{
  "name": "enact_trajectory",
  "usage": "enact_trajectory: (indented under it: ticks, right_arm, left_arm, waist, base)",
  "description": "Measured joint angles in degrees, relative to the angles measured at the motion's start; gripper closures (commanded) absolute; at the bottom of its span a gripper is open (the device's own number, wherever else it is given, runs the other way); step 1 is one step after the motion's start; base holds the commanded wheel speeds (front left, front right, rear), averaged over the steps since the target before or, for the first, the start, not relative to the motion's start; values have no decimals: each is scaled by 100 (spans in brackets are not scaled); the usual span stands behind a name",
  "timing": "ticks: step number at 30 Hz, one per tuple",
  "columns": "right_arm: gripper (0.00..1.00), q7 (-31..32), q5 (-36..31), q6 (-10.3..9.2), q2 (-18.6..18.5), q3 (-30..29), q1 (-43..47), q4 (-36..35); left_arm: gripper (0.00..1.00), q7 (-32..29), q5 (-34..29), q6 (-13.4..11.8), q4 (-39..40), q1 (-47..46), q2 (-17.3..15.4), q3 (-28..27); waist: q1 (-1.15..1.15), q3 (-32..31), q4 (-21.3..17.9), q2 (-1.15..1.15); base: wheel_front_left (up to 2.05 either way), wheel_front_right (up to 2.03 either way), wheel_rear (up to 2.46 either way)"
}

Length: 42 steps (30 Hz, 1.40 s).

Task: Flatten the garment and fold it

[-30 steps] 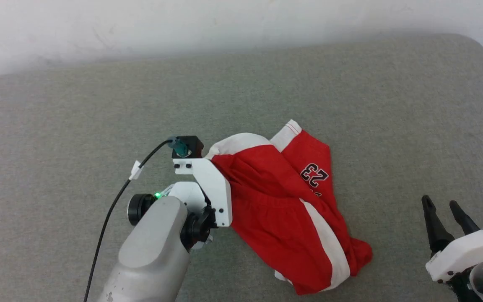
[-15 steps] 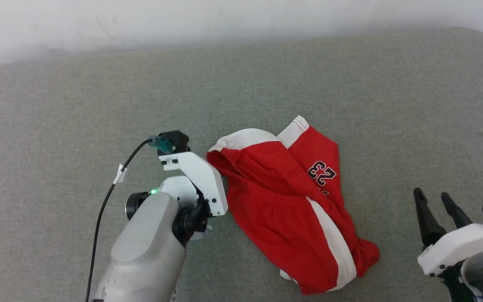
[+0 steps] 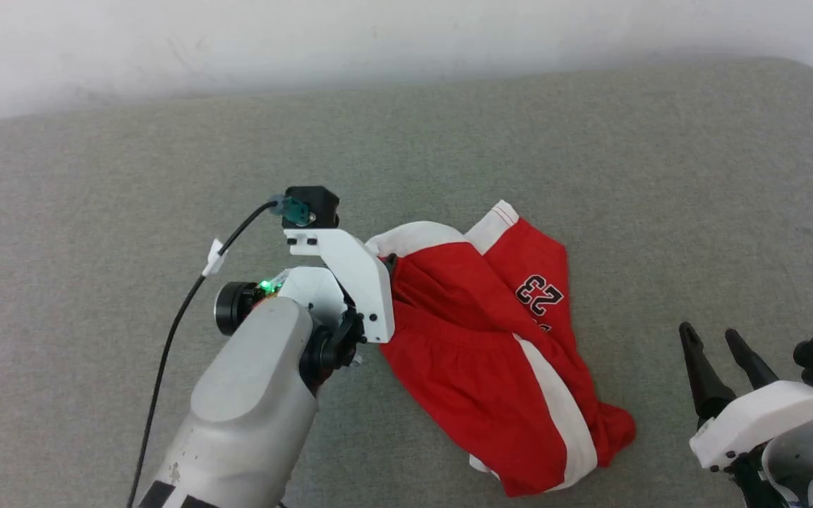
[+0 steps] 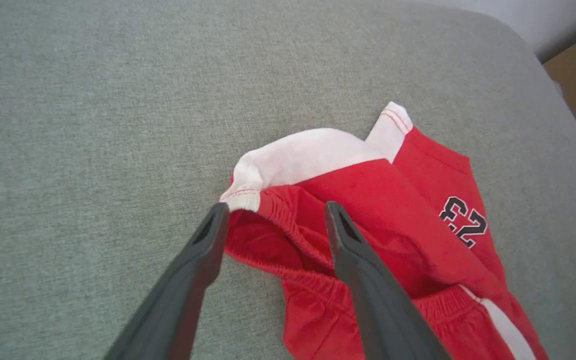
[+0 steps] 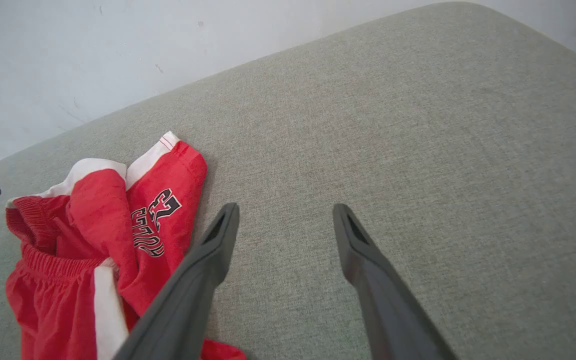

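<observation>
At the far left, your thin black cable (image 3: 173, 331) runs up along the pale grey left forearm (image 3: 251, 402) to the camera on its wrist. Everything sits over the grey woven fabric cushion (image 3: 96, 176), with the plain white wall (image 3: 378, 35) along its far edge.

Your left gripper (image 4: 276, 210) sits at the left edge of the garment. In the head view, the white wrist bracket (image 3: 350, 275) hides its fingers. The left wrist view shows the two dark fingers spread wide. They straddle the gathered red elastic waistband (image 4: 293, 227) without pinching it, so that gripper has hold of nothing.

The small red basketball shorts with white trim (image 3: 477, 317) lie crumpled near the middle of the cushion, a little to the right. A white hem band (image 3: 417, 236) is folded over at the far left corner. The black-and-white "23" print (image 3: 535, 294) faces up on the far right leg. A white side stripe (image 3: 555, 402) runs toward the near right, where the fabric bunches up.

Your right gripper (image 3: 709, 333) is at the near right, over bare cushion just right of the shorts. Its fingers are spread wide and nothing is between them.
</observation>
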State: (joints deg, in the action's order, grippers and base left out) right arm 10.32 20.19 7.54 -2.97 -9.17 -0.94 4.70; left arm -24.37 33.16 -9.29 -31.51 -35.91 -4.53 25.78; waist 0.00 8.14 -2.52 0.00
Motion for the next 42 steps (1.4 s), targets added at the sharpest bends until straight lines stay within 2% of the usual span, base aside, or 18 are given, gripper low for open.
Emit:
enact_trajectory:
  ticks: [6, 13, 14, 15, 16, 22, 27, 32, 35, 36, 37, 42]
  right_arm:
    - [0, 0, 3, 0, 0, 13, -2, -20]
    - [0, -34, 3, 0, -1, 3, -5, -18]
    - [0, -40, 3, 0, -1, -1, -5, -16]
    - [0, -44, 3, 0, -2, -3, -5, -13]
    - [0, -45, 3, 0, -2, 0, -5, -8]
    - [0, -80, 3, 0, -2, 42, -20, 11]
    - [0, -82, 1, 0, -1, 70, -19, 16]
    - [0, -79, 1, 0, -1, 65, 5, 7]
    - [0, -73, 0, 0, 0, 51, 23, 1]
    - [0, -67, 0, 0, -2, 52, 36, -2]
    - [0, -59, -1, 0, -2, 53, 42, -1]
    - [0, -20, -7, 0, -2, 73, 44, -25]
  left_arm:
    - [0, -439, -245, -154, -314, -199, -148, 222]
    - [0, -588, -229, -261, -732, -285, -216, 207]
    - [52, -587, -198, -261, -755, -299, -211, 190]
    - [85, -583, -168, -260, -776, -309, -204, 180]
    - [100, -559, -138, -237, -795, -315, -193, 169]
    - [100, -207, 291, -74, -787, -241, -71, -113]
    - [100, 258, 879, 23, -282, 149, -111, -760]
    - [100, 288, 1031, -247, 33, 947, -538, -1114]
    - [100, 92, 1106, -348, 178, 1346, -633, -1146]
    - [62, -2, 1163, -383, 242, 1395, -632, -1149]
    - [0, -76, 1206, -402, 303, 1455, -635, -1165]
    - [0, 102, 1490, -499, 804, 1861, -570, -1500]
  waist:
    - [0, 143, -169, 0]
    - [1, 322, -307, 0]
    - [0, 338, -311, 0]
    - [1, 347, -306, 0]
    - [1, 350, -296, 0]
    - [1, 282, -187, 0]
    - [1, 151, -92, 0]
    - [1, 51, 22, 0]
    - [-1, 5, 105, 0]
    - [0, -7, 133, 0]
    - [0, -21, 158, 0]
    - [0, -111, 252, 0]
  base:
    - [0, 0, 0]
    - [0, 0, 0]
    - [0, 0, 0]
    - [0, 0, 0]
    - [0, 0, 0]
    - [0, 0, 0]
    - [0, 0, 0]
    - [0, 0, 0]
    - [0, 0, 0]
    - [0, 0, 0]
    - [0, 0, 0]
    - [0, 0, 0]
